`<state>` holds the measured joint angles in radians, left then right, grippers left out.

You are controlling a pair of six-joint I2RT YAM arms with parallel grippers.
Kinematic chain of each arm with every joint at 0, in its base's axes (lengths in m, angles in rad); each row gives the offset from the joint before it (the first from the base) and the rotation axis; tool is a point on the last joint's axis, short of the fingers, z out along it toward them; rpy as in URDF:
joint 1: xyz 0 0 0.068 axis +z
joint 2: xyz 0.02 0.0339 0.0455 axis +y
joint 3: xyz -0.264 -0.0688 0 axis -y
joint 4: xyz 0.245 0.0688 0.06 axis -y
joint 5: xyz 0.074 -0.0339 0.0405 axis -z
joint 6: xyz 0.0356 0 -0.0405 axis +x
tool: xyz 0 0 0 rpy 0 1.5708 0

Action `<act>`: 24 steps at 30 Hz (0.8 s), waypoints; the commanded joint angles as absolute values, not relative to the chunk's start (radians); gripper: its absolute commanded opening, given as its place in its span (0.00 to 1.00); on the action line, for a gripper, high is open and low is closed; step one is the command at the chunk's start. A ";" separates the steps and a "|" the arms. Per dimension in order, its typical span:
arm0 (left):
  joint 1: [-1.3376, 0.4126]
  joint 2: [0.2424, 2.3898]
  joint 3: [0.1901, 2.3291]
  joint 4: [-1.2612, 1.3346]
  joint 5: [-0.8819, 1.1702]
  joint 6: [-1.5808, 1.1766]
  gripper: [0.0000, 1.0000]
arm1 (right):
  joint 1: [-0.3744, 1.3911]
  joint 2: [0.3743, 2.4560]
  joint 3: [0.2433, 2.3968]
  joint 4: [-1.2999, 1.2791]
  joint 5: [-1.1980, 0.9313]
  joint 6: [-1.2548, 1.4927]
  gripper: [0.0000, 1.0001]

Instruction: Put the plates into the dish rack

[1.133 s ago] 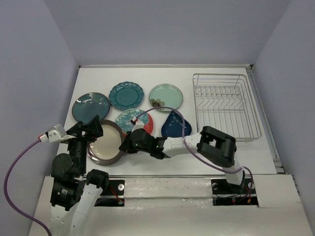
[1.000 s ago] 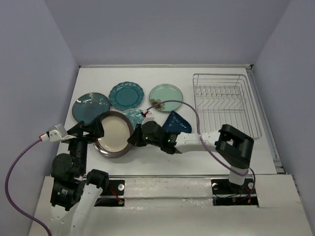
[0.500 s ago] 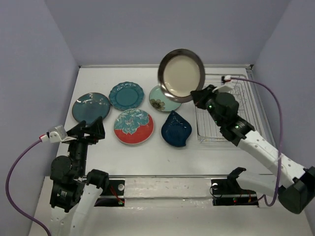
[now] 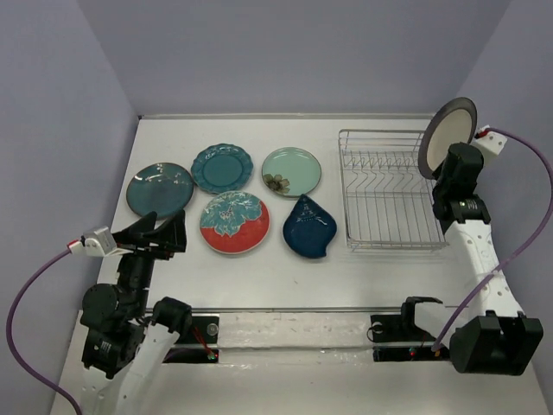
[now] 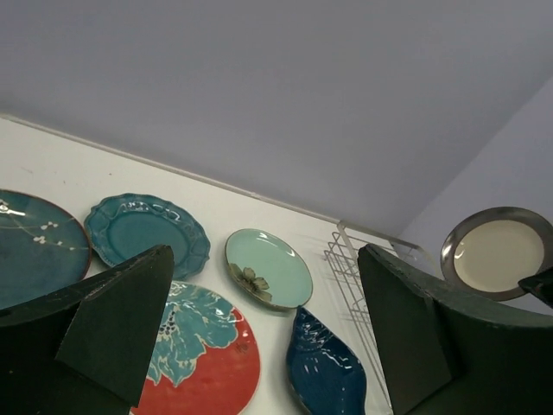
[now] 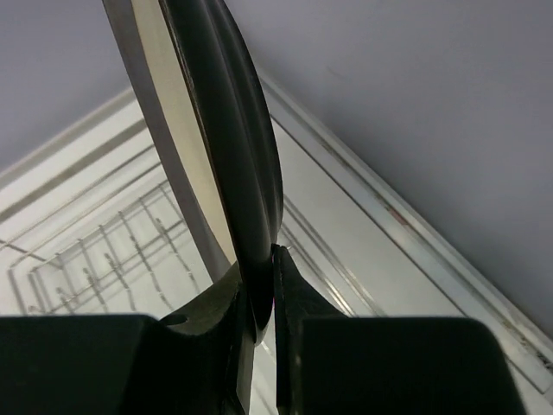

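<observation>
1. Six plates in all: five lie flat on the table point(image 4: 259, 272), one is up in the air.
2. The flat five sit in two rows.
   - Back row: dark teal plate point(image 4: 160, 188), scalloped teal plate point(image 4: 222, 167), pale mint plate point(image 4: 291, 171).
   - Front row: red floral plate point(image 4: 235, 222), dark blue plate point(image 4: 309, 226).
   - Their rims are close and none are stacked.
3. The sixth is the grey-beige plate point(image 4: 447, 137) with a dark rim. It stands on edge, tilted, with its pale face turned left.
4. Right gripper point(image 6: 262, 277): fingers pinched tight on the grey-beige plate's lower rim, one on each face.
5. One dish rack point(image 4: 393, 246) stands on the right part of the table, with rows of upright prongs.
   - The held plate is over its far right corner, close to the right wall point(image 4: 510, 130).
   - Rack wires show below the plate in the right wrist view.
6. Left gripper point(image 4: 164, 232): spread fully wide and holding nothing. It hangs over the near left of the table, just in front of the dark teal plate.
7. Room:
   - A bare strip of table runs between the dark blue plate and the rack.
   - A wider bare strip lies along the near edge.
   - The gap between the rack's right rim and the right wall is tight.
</observation>
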<state>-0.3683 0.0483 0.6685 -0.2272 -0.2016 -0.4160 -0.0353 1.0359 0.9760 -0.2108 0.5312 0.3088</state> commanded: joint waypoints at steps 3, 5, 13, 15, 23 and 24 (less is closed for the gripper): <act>-0.405 0.023 0.672 -0.166 -0.180 -0.397 0.99 | -0.107 1.083 1.074 0.061 0.459 0.135 0.07; -0.413 0.015 0.670 -0.164 -0.178 -0.397 0.99 | -0.130 1.101 1.075 0.084 0.436 0.094 0.07; -0.442 0.005 0.672 -0.167 -0.187 -0.397 0.99 | -0.175 1.201 1.121 0.103 0.362 -0.063 0.07; -0.446 0.005 0.672 -0.164 -0.187 -0.396 0.99 | -0.202 1.193 1.123 0.104 0.354 -0.051 0.07; -0.465 0.005 0.672 -0.166 -0.190 -0.396 0.99 | -0.221 1.174 1.180 0.098 0.379 -0.043 0.07; -0.466 0.005 0.672 -0.166 -0.190 -0.396 0.99 | -0.221 1.175 1.184 0.098 0.377 -0.048 0.07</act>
